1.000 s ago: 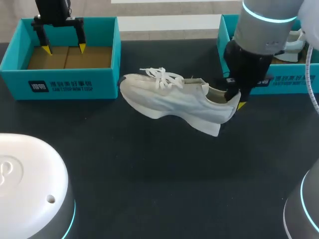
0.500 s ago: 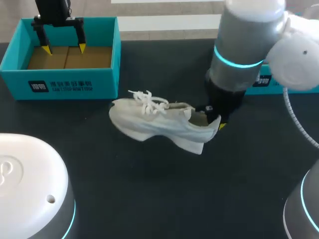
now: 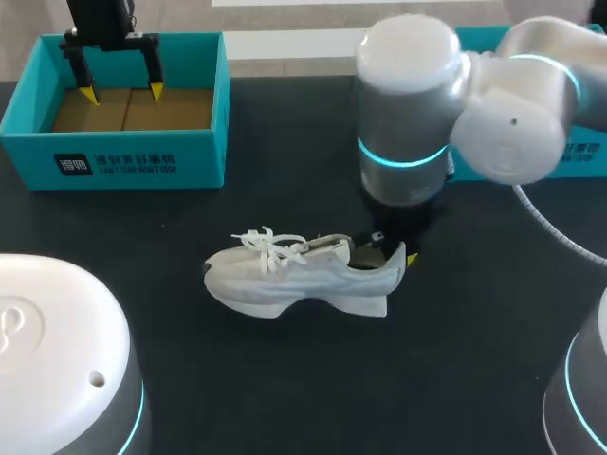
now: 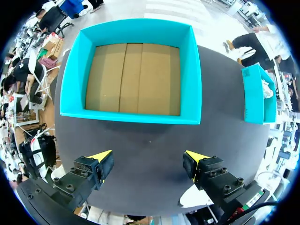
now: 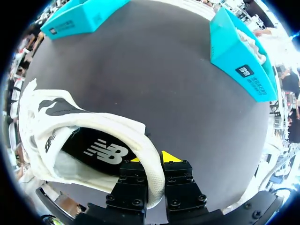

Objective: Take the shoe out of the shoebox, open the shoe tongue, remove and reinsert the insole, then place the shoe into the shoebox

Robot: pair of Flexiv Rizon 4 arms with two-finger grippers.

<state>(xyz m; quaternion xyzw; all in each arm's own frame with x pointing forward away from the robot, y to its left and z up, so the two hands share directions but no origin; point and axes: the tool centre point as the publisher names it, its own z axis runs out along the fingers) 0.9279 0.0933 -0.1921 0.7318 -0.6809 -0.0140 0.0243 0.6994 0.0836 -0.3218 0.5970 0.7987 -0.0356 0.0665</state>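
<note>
A white lace-up shoe stands upright, toe to the left, at the middle of the dark table; whether its sole touches the table I cannot tell. My right gripper is shut on its heel collar. In the right wrist view the white heel rim runs between the fingers of the right gripper, and the black insole shows inside the shoe. My left gripper hangs open above the empty teal shoebox at the back left. The left gripper holds nothing, and the shoebox shows its cardboard floor.
A second teal shoebox stands at the back right, mostly behind my right arm; it holds another white shoe. The white arm bases fill the front left and front right corners of the table.
My right arm has carried the shoe by its heel left and toward the table's front, away from the right box, and lower. The left arm has stayed still.
</note>
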